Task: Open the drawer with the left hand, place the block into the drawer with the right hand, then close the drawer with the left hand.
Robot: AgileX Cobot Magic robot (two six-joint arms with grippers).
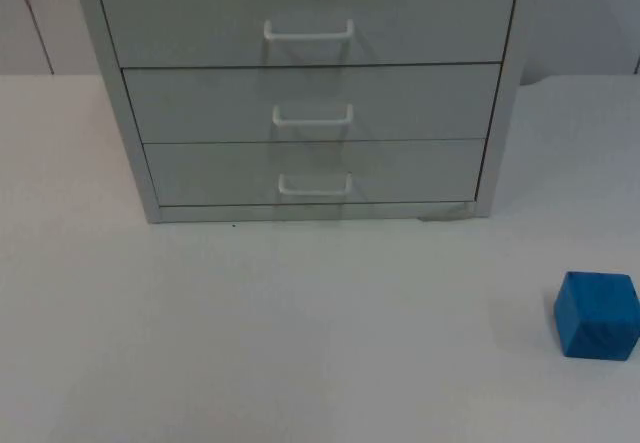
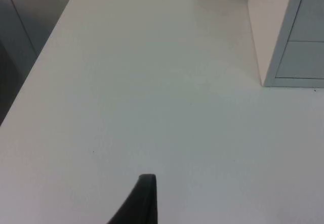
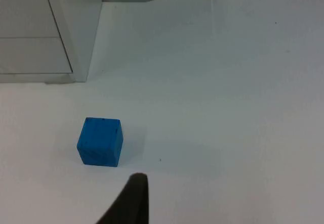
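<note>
Your blue block [image 1: 597, 316] sits on the white table [image 1: 300, 343], right of the closed grey drawer cabinet [image 1: 310, 93]. Both your grippers are empty, but you cannot tell whether either is open or closed.

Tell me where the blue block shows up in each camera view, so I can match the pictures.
Top view: the blue block sits on the white table near the right edge, in front and right of the drawer cabinet.
Left wrist view: not in it.
Right wrist view: the block lies on the table, away from the cabinet's corner.
Shared landmark: the drawer cabinet.
</note>
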